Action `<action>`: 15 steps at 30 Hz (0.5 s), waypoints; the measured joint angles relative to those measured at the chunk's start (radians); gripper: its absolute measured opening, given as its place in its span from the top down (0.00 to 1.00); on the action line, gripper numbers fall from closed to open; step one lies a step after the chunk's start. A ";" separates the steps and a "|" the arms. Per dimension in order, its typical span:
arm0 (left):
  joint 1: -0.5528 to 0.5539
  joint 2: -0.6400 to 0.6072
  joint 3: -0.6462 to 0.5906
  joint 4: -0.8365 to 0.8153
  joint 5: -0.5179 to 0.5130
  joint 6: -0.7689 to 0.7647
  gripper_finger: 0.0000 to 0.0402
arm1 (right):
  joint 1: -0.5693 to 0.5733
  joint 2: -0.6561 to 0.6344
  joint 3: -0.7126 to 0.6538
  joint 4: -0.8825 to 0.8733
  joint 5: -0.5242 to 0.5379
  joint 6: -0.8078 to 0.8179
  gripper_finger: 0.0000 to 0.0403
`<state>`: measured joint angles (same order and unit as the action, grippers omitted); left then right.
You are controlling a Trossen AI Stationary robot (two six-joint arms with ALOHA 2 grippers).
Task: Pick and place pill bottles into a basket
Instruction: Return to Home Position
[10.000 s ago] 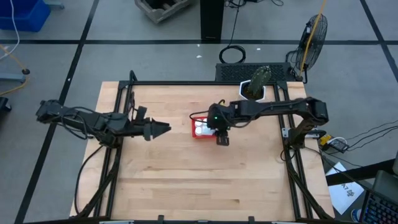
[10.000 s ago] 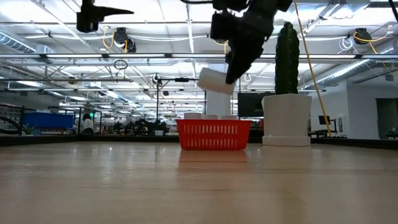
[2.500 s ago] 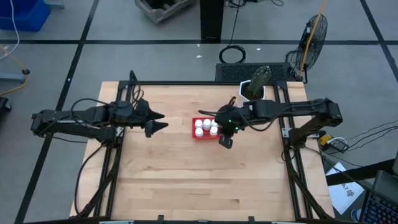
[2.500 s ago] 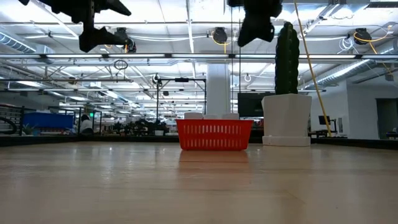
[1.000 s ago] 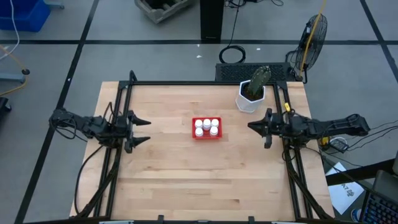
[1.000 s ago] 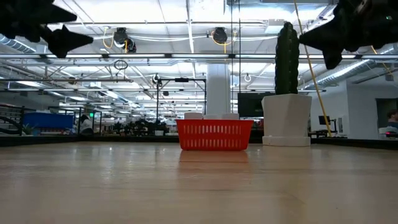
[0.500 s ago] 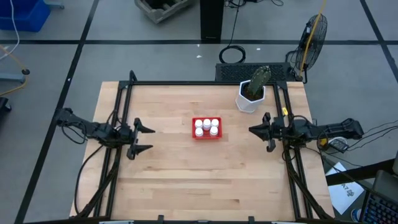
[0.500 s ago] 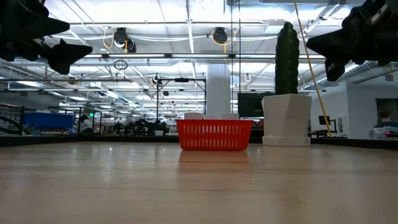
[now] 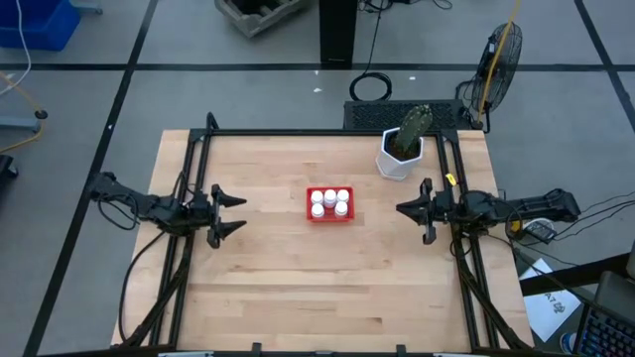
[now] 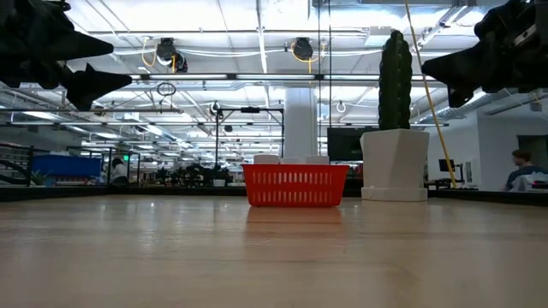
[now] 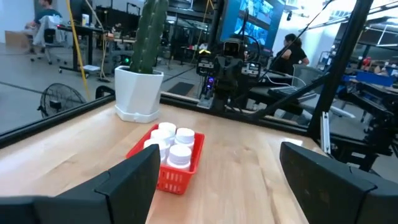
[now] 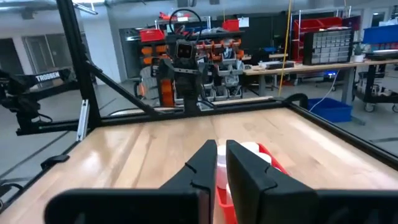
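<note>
The red basket (image 9: 329,204) sits at the table's middle and holds several white pill bottles (image 9: 329,202), all standing upright. It also shows in the low view (image 10: 295,186) and in the left wrist view (image 11: 166,178), with the bottles (image 11: 175,144) inside. My left gripper (image 9: 236,213) hovers open and empty at the table's left, pointing at the basket. My right gripper (image 9: 400,208) hovers shut and empty at the table's right, also pointing at the basket. In the right wrist view its fingers (image 12: 221,165) hide most of the basket (image 12: 273,163).
A white planter pot with a cactus (image 9: 401,151) stands at the far right, beyond the basket. A black frame rail (image 9: 317,133) runs along the table's edges. Bare wood lies between each gripper and the basket. A person (image 10: 519,168) shows in the room behind.
My left gripper has shifted slightly away from the basket and down and stays open. My right arm has drawn its elbow back a little toward the table's right edge, its gripper moving back from over the basket. The basket has not moved, but a bottle held above it is now inside.
</note>
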<state>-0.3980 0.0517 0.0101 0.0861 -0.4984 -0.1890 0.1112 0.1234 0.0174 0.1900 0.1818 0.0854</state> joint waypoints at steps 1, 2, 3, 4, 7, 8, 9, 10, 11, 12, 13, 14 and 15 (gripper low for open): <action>0.000 0.000 0.000 0.000 0.000 0.000 0.16 | 0.000 0.000 0.000 0.001 0.000 0.000 0.93; 0.000 0.000 0.000 0.000 0.000 0.000 0.17 | 0.000 0.000 0.000 0.002 0.000 0.000 0.93; 0.000 0.000 0.000 0.000 0.000 0.000 0.16 | 0.000 0.000 0.000 0.001 0.000 -0.001 0.93; 0.000 0.000 0.000 0.000 0.000 0.000 0.16 | 0.000 0.000 -0.001 0.000 0.000 -0.001 0.93; 0.000 0.000 0.000 0.000 0.000 0.001 0.16 | 0.000 0.000 -0.001 0.001 0.000 -0.001 0.93; 0.000 0.000 0.000 0.000 0.000 0.001 0.16 | 0.000 0.000 -0.001 0.001 0.000 -0.001 0.93; 0.000 0.000 0.000 0.000 0.000 0.001 0.16 | 0.000 0.000 -0.001 0.001 0.000 -0.001 0.93; 0.000 0.000 0.000 0.000 0.000 0.002 0.16 | 0.000 0.000 -0.001 0.001 0.000 -0.001 0.93; 0.000 0.000 0.000 0.000 0.000 0.002 0.16 | 0.000 0.000 -0.002 0.001 0.000 -0.001 0.93; 0.000 0.000 0.000 0.000 0.000 0.002 0.17 | 0.000 0.000 -0.002 0.001 0.000 -0.001 0.93; 0.000 0.000 0.000 0.000 0.000 0.003 0.16 | 0.000 0.000 -0.002 0.001 0.000 -0.001 0.92; 0.000 0.000 0.000 0.000 0.000 0.003 0.16 | 0.000 0.000 -0.002 0.001 0.000 -0.001 0.92; 0.000 0.000 0.000 0.000 0.000 0.003 0.16 | 0.000 0.000 -0.002 0.001 0.000 -0.001 0.92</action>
<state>-0.3981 0.0517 0.0101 0.0860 -0.4984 -0.1864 0.1112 0.1234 0.0154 0.1905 0.1814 0.0849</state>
